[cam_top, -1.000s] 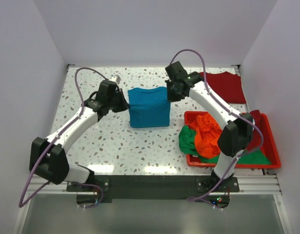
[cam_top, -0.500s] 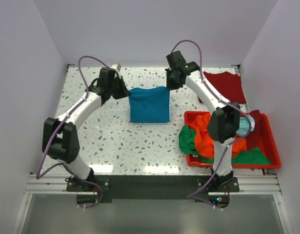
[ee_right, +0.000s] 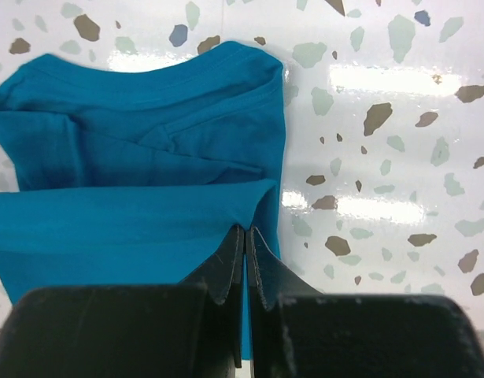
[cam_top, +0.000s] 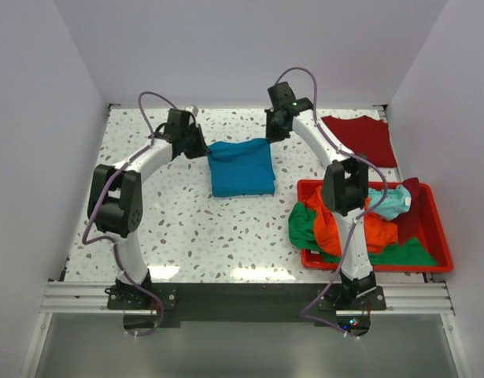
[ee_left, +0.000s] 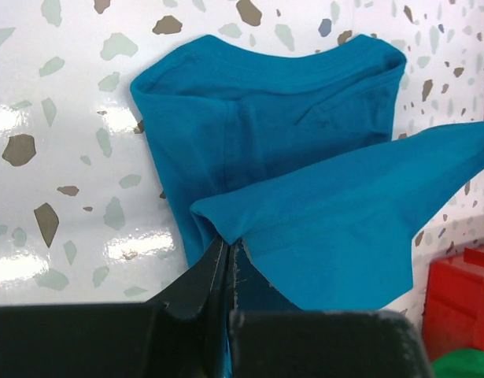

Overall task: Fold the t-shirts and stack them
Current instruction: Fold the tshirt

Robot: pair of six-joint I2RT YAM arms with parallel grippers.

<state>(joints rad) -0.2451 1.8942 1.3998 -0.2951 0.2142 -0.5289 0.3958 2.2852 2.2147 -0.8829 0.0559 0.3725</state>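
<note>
Teal-blue t-shirt (cam_top: 240,167) lies in the middle of the speckled surface (cam_top: 186,220). My left jaws pinch its far left corner and my right jaws pinch its far right corner (both held up a little).

A red plastic bin (cam_top: 439,230) sits on the bench (cam_top: 194,228), a glossy white top flecked with grey and brown chips. Most of the bare bench lies left of the bin and beyond it. Pale walls (cam_top: 249,55) rise behind the bin and on both sides. Nearer than the bin, a black plate (cam_top: 249,299) and an aluminium rail (cam_top: 415,298) run along the bench edge.
</note>
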